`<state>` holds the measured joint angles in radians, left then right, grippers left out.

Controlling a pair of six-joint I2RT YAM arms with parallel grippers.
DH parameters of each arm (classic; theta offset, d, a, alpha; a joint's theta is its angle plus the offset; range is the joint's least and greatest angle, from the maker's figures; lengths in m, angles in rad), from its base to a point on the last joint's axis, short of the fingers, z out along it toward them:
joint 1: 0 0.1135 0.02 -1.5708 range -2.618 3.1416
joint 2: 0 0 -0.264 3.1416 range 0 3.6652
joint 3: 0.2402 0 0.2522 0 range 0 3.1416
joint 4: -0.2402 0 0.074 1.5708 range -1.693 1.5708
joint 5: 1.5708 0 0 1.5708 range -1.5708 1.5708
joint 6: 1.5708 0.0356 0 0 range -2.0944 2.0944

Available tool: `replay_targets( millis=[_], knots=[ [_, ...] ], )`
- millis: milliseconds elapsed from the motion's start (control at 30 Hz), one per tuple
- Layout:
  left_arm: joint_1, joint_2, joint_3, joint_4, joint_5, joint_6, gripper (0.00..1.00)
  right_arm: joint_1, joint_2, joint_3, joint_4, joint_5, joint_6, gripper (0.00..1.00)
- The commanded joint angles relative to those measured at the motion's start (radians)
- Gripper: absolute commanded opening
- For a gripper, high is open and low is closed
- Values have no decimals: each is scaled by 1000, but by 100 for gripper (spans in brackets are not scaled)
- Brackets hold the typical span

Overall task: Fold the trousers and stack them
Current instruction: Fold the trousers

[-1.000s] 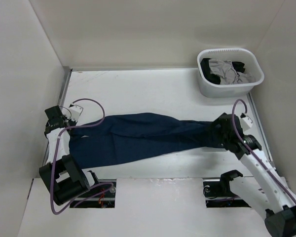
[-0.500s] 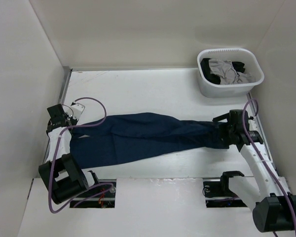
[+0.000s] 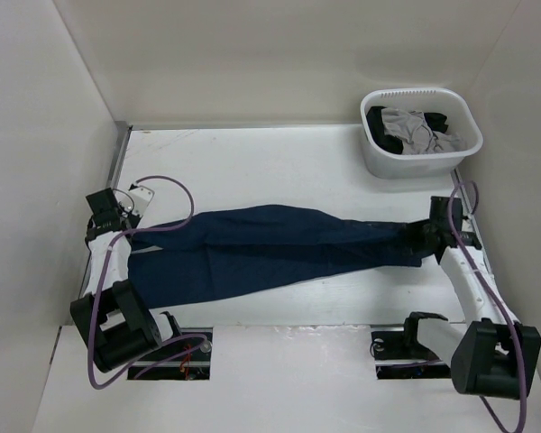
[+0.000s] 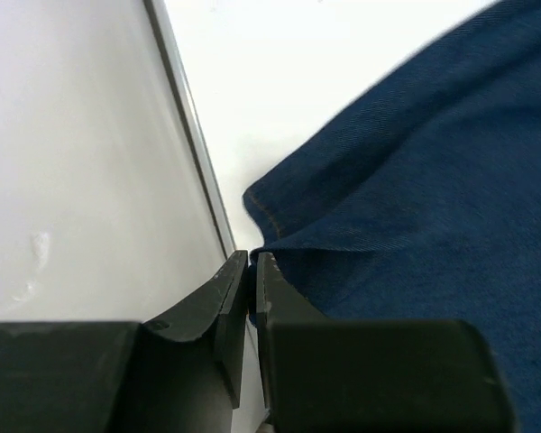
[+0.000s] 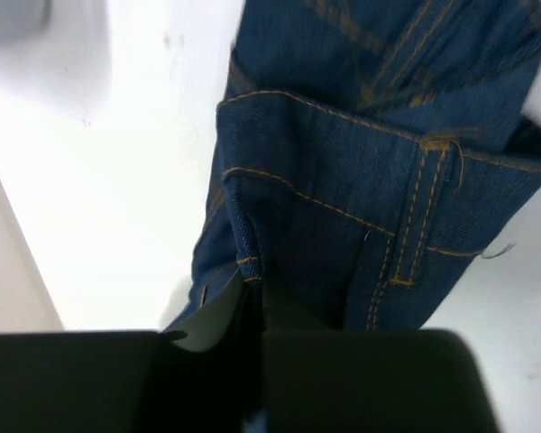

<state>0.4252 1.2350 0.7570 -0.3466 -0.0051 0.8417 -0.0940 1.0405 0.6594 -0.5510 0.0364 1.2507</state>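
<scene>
The trousers [image 3: 261,248], dark navy jeans, lie stretched left to right across the white table. My left gripper [image 3: 117,227] is shut on a leg hem [image 4: 257,236] at the table's left edge, beside the wall. My right gripper [image 3: 426,236] is shut on the waistband end [image 5: 252,262], where tan stitching and a belt loop [image 5: 415,225] show. In the left wrist view the fingers [image 4: 234,289] pinch the denim edge. In the right wrist view the jaws close over a fold of the waistband.
A white basket [image 3: 375,155] at the back right holds grey and black garments [image 3: 415,126]. Side walls stand close on both sides, with a metal strip [image 4: 189,135] along the left wall. The table's near edge [image 3: 279,327] lies just below the jeans.
My right gripper has swung right and outward to the waistband end and shut on it. The jeans are pulled slightly straighter. The left gripper has held still.
</scene>
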Motion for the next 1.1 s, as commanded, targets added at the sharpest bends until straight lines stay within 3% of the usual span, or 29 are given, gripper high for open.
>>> replay_targets(
  millis=[0,133,233,300,367,467,567,700,867,1000,1067],
  knots=[
    [8,1,63,90,-1,4,0,-66,-13,124,63,26,-164,0],
    [7,56,238,104,7,-33,0,-4,128,397,140,-9,-370,0],
    [19,90,382,89,17,-38,0,88,257,618,190,-38,-610,0],
    [36,84,419,48,36,-14,0,134,280,664,203,-3,-709,0],
    [48,51,401,-32,74,13,0,150,264,634,217,37,-757,0],
    [60,-24,308,-113,94,22,0,158,169,444,285,71,-749,0],
    [80,-112,179,-176,99,17,0,129,52,200,339,127,-642,1],
    [88,-202,6,-244,76,60,0,28,4,-2,359,123,-472,7],
    [103,-304,-128,-291,-30,144,0,-94,52,-61,384,89,-435,10],
    [111,-347,-116,-403,-68,168,0,-122,37,-44,379,71,-444,10],
    [123,-377,-107,-457,-79,201,0,-117,1,-35,378,43,-447,15]
  ],
)
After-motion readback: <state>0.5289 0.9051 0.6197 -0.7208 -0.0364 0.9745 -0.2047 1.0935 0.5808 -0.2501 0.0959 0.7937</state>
